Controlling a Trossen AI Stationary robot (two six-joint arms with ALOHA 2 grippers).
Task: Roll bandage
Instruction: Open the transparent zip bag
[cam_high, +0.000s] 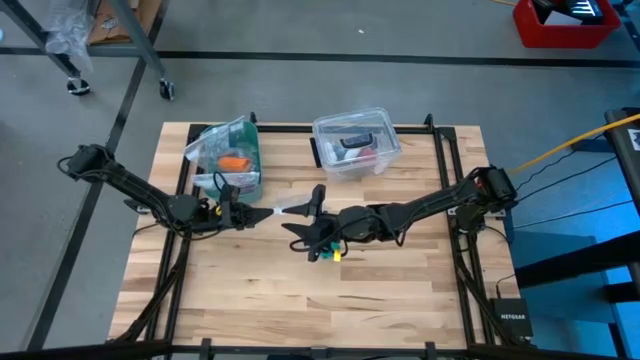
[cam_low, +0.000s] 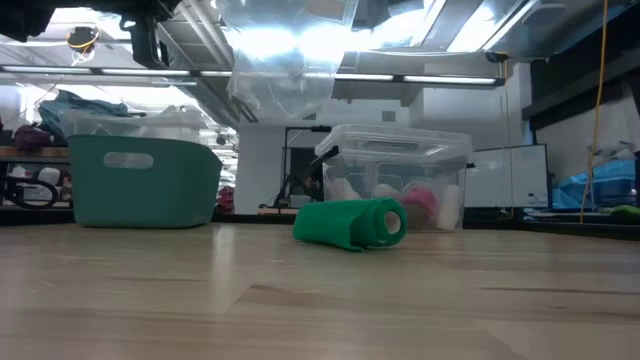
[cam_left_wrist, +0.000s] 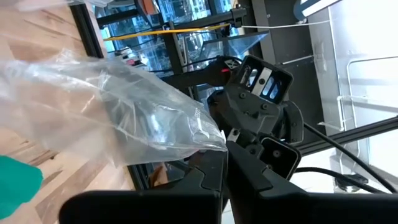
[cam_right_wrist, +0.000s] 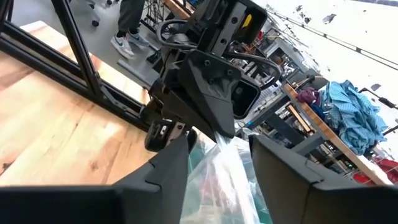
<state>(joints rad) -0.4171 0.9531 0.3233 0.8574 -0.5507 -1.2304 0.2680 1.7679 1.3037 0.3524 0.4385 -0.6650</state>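
The teal-green bandage (cam_low: 350, 223) lies rolled on its side on the table, near the middle. A teal bit of it shows in the left wrist view (cam_left_wrist: 15, 185). No gripper touches it. My left gripper (cam_high: 262, 214) is above the table's middle left, shut on a clear plastic bag (cam_high: 290, 207), which also shows in the low view (cam_low: 285, 55). My right gripper (cam_high: 310, 217) faces it from the right, open. Its fingers (cam_right_wrist: 165, 177) stand on either side of the bag's pinched corner. Whether they touch it, I cannot tell. My left gripper pinches the clear plastic bag by a gathered corner (cam_left_wrist: 214, 147) between its two fingers. The fingers come level from the table's left. The bag is lifted clear of the table, and its loose end hangs down toward the table.
A teal bin (cam_high: 228, 160) with an orange item and more clear plastic stands at the far left. A clear lidded box (cam_high: 357, 143) stands at the far middle. Black frame rails run along the table's left and right sides. The near half of the table is bare wood.
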